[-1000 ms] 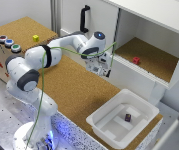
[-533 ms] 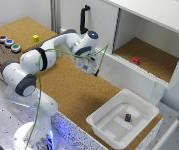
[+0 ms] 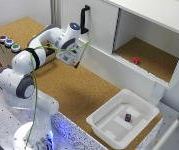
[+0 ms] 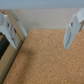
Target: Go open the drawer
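Swung back toward the raised light-wood drawer box (image 3: 9, 52), your claw (image 3: 75, 61) hangs spread and empty; expect stiff, sliding wood—grip its front edge.

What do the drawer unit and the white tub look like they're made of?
The drawer unit looks like pale, matte wood on its sides with a speckled cork top carrying three coloured buttons. The white tub looks like moulded plastic: smooth, slightly glossy, with rounded corners and a rolled rim.

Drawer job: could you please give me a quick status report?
Gripper open, empty, over the cork table. Drawer at exterior view's left, not yet touched. Nothing seen in the way.
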Robot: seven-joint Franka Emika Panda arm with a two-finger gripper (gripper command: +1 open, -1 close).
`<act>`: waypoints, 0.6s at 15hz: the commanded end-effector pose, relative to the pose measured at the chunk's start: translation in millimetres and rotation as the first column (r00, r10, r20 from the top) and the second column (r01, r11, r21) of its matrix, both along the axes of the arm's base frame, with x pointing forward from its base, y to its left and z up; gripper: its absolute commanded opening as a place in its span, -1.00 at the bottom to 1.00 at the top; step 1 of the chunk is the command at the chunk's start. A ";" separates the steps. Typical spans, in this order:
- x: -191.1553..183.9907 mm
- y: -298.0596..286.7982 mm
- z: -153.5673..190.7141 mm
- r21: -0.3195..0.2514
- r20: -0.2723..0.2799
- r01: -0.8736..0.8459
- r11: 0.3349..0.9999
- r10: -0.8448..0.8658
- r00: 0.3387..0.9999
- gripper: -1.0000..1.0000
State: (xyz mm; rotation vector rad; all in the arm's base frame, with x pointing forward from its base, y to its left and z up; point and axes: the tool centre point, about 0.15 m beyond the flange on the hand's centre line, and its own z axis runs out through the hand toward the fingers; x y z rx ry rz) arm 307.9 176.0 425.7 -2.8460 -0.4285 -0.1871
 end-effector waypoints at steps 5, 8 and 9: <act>-7.8 99.4 -37.1 0.016 0.072 0.008 1.000 -0.009 0.997 1.00; -4.0 112.1 -50.4 0.027 0.031 0.005 1.000 -0.005 0.999 1.00; -1.0 117.3 -54.2 0.036 0.016 -0.003 0.999 0.002 1.000 1.00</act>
